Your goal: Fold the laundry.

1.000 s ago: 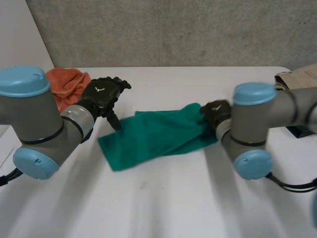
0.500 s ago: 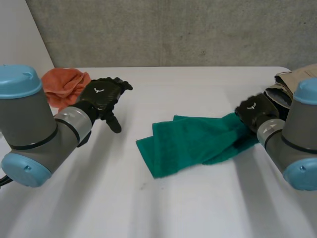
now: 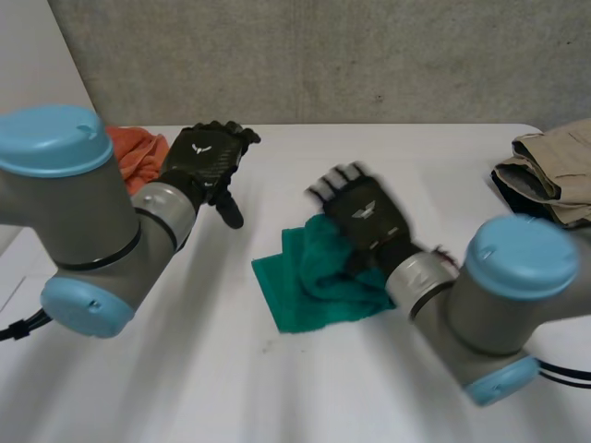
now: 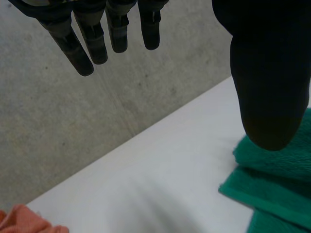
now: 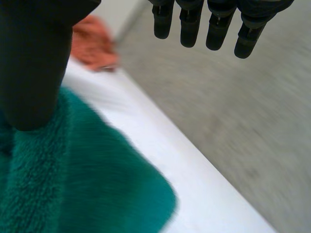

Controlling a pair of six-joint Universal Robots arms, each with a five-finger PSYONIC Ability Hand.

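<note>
A green towel (image 3: pixel 314 291) lies bunched and doubled over on the white table (image 3: pixel 305 397), a little right of the middle. My right hand (image 3: pixel 363 214) hovers just over the towel's far right part, fingers spread and straight, holding nothing. In the right wrist view my right hand (image 5: pixel 34 63) is open above the green towel (image 5: pixel 73 179), thumb over the pile. My left hand (image 3: pixel 208 161) is raised off the table to the towel's left, open and empty. In the left wrist view the left hand (image 4: pixel 267 73) has the towel's edge (image 4: pixel 277 189) beyond its thumb.
An orange cloth (image 3: pixel 134 149) sits bunched at the table's far left, behind my left arm; it shows too in the wrist views (image 4: pixel 19 221) (image 5: pixel 92 43). Folded beige clothes (image 3: pixel 554 166) lie at the far right edge. A grey wall (image 3: pixel 323 55) stands behind the table.
My right hand dragged the towel's end to the right, then swung it back left over the rest and let go, its fingers opening. The towel now lies doubled. The left hand barely moved.
</note>
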